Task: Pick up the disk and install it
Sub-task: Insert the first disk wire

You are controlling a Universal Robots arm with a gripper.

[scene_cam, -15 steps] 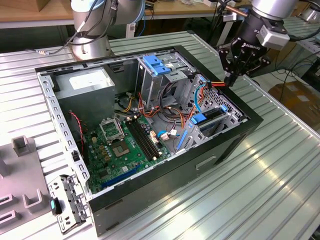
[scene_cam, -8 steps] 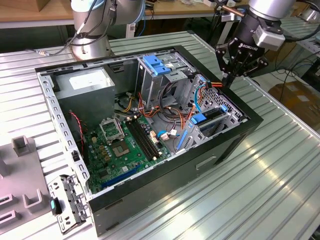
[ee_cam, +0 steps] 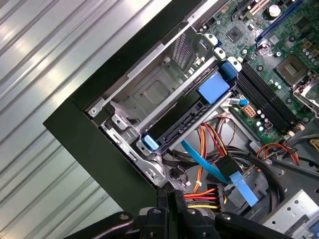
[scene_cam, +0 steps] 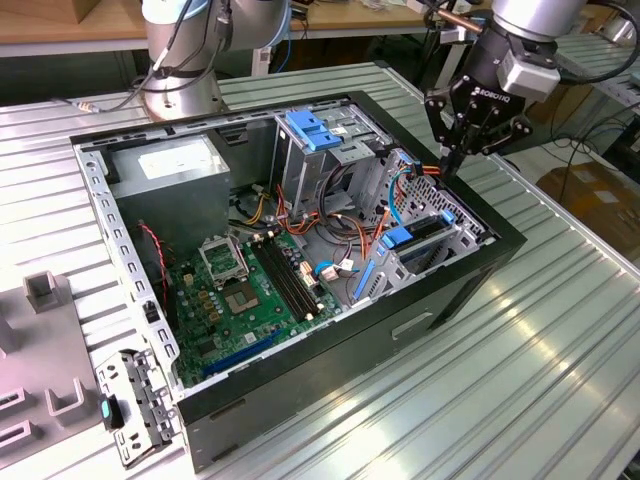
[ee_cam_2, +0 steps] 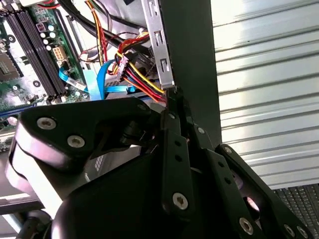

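Observation:
The disk (ee_cam: 185, 121) stands on edge in the metal drive cage (ee_cam: 149, 94) at the corner of the open computer case, its blue carrier showing as tabs at both ends. In the exterior view the disk (scene_cam: 420, 232) sits in the cage near the case's right wall. My gripper (scene_cam: 447, 163) hangs just above the case's rim (scene_cam: 500, 225), a little beyond the cage, over the bundle of red, yellow and orange cables. Its fingers (ee_cam_2: 172, 124) are nearly shut, with part of the cable bundle between them. In the first wrist view the gripper (ee_cam: 172, 193) points at the cables beside the cage.
Inside the case lie a green motherboard (scene_cam: 240, 290), a grey power supply box (scene_cam: 175, 170) and a light-blue latch plate (scene_cam: 312, 130). A loose metal bracket (scene_cam: 135, 405) and grey fixtures (scene_cam: 45, 290) sit on the ribbed table at the exterior view's left. The arm's base (scene_cam: 185, 60) stands behind.

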